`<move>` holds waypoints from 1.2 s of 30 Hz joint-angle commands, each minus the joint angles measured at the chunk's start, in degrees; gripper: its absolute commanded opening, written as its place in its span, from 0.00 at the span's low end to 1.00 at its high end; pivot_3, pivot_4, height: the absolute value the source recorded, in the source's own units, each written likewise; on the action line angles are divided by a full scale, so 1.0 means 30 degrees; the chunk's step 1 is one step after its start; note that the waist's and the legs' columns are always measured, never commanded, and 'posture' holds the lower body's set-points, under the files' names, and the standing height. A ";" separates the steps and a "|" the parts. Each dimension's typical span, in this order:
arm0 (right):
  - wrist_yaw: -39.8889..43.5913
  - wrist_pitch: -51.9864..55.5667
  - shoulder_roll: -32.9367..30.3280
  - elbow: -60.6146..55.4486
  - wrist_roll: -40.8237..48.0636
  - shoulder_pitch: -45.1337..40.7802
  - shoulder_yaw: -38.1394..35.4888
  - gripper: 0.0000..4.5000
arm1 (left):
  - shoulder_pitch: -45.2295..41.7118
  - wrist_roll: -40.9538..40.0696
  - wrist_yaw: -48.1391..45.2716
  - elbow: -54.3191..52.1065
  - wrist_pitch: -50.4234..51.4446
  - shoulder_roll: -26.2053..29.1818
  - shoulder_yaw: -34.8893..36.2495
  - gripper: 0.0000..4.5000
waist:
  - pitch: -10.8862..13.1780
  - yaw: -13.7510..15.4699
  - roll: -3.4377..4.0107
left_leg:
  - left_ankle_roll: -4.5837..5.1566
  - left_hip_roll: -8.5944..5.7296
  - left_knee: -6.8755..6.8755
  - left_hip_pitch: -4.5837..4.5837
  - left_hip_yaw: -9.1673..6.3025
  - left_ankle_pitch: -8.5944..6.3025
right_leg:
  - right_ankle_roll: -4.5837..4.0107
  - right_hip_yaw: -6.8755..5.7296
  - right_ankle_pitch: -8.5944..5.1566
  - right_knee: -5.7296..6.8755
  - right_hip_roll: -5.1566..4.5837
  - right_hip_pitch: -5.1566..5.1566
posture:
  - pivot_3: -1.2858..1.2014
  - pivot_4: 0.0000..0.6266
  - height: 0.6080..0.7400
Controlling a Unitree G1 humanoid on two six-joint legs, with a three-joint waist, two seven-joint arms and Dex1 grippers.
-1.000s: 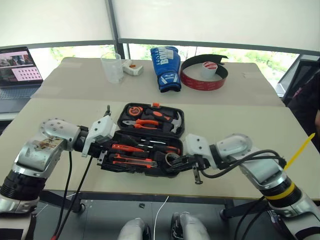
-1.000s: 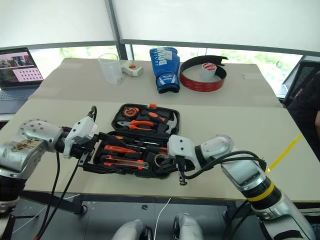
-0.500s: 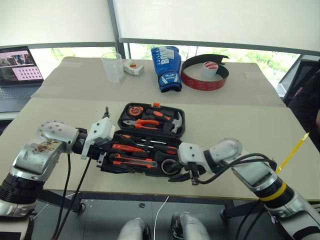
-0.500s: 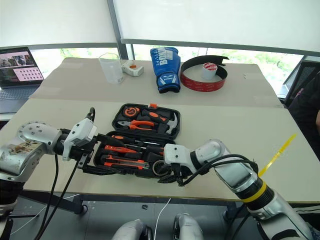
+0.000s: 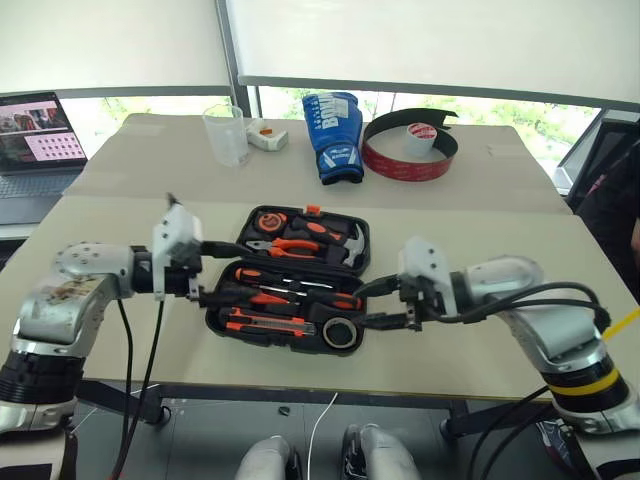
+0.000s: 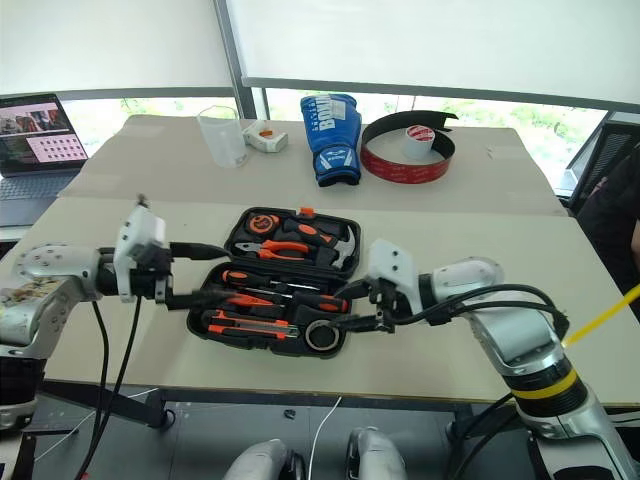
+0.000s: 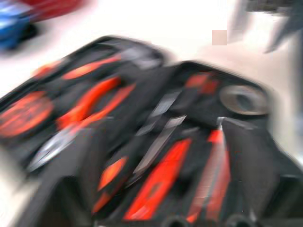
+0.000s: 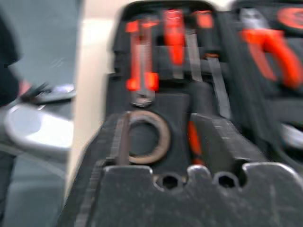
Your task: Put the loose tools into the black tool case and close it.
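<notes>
Fingers of your left gripper have pulled back at the left edge of the black tool case; their tips are still over it, spread and empty. Between your two grippers the case lies open on the table, with the screwdrivers, utility knife and tape roll seated in its near half. Your right gripper has also backed away to the right edge, parted, holding nothing. Loading looks done; closing remains.
</notes>
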 commanded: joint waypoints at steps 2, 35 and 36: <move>-0.1268 -0.1700 0.0035 0.1200 -0.0766 0.0723 -0.1058 0.08 | 0.1070 0.1929 0.1456 0.2258 -0.1987 0.0806 0.1158 0.39 | 0.0004 0.0026 -0.0001 | -0.0006 0.0002 -0.0010 0.0000 0.0003 -0.0001 | -0.0001 -0.0006 -0.0001 0.0004 0.0000 -0.0006 | 0.52 0.24 0.90; 0.0710 -0.6601 -0.0599 0.1068 -0.2870 0.3834 0.0045 0.00 | 0.3030 0.2513 -0.0473 -0.1958 -0.0964 -0.1151 -0.2149 0.00 | 0.0019 0.0116 0.0000 | -0.0015 -0.0006 -0.0005 -0.0069 -0.0009 -0.0023 | 0.0001 -0.0032 -0.0004 -0.0017 -0.0035 -0.0040 | 0.52 0.24 0.90; 0.0604 -0.6524 -0.0662 0.0974 -0.2926 0.3967 -0.0037 0.00 | 0.3150 0.2602 -0.0463 -0.1726 -0.1088 -0.1026 -0.1980 0.00 | 0.0019 0.0102 0.0000 | -0.0021 -0.0005 -0.0005 -0.0066 -0.0008 -0.0027 | 0.0002 -0.0030 -0.0004 -0.0019 -0.0035 -0.0039 | 0.52 0.24 0.90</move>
